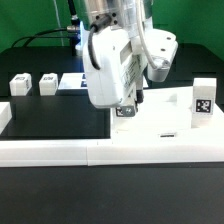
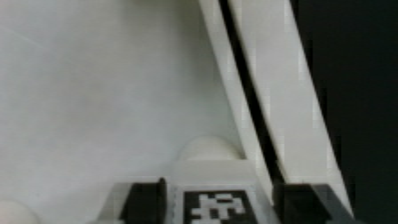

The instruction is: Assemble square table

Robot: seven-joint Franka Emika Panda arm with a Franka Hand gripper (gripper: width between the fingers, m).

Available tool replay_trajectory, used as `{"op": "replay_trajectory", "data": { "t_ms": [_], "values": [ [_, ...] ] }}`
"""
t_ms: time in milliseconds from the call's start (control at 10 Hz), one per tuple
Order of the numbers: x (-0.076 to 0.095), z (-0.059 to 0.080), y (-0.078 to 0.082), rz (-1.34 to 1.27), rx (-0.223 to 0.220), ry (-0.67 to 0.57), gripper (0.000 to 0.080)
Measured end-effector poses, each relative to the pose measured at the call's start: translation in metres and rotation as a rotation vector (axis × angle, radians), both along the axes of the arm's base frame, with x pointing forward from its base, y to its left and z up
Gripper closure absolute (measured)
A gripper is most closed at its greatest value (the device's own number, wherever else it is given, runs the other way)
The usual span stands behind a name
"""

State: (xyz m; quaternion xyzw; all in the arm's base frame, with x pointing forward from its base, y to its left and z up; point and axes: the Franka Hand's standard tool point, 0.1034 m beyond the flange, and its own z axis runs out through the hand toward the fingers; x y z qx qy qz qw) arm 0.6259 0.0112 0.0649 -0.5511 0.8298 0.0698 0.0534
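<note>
The white square tabletop (image 1: 165, 118) lies flat at the exterior view's right. My gripper (image 1: 125, 106) is low over its left part and shut on a short white tagged leg (image 2: 217, 204). The dark fingers (image 2: 143, 200) press the leg from both sides. In the wrist view the tabletop (image 2: 98, 90) fills most of the picture. A second leg (image 1: 201, 98) stands upright on the tabletop's far right. Two more legs (image 1: 19, 85) (image 1: 47, 82) lie on the black table at the left.
The marker board (image 1: 72, 82) lies behind the arm at the left. A long white border rail (image 1: 60, 152) runs along the front, and another piece (image 1: 4, 117) sits at the left edge. In the wrist view a rail (image 2: 267, 90) runs beside the tabletop.
</note>
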Motion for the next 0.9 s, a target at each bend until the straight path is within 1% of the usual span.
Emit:
{"op": "replay_trajectory", "data": {
  "t_ms": [100, 200, 300, 400, 500, 700, 800, 900],
  "values": [
    [0.000, -0.001, 0.001, 0.033, 0.000, -0.004, 0.0514],
    [0.000, -0.001, 0.002, 0.129, -0.010, -0.020, 0.0415],
    [0.000, -0.001, 0.008, 0.293, -0.029, -0.046, 0.0236],
    [-0.001, -0.001, 0.014, 0.449, -0.033, -0.065, 0.0236],
    [-0.003, -0.001, 0.017, 0.619, -0.041, -0.076, 0.0168],
    [-0.003, -0.002, 0.014, 0.713, -0.043, -0.090, 0.0155],
    [-0.003, -0.002, 0.014, 0.807, -0.043, -0.105, 0.0151],
    [-0.002, -0.001, 0.010, 0.925, -0.046, -0.121, 0.0151]
  ]
}}
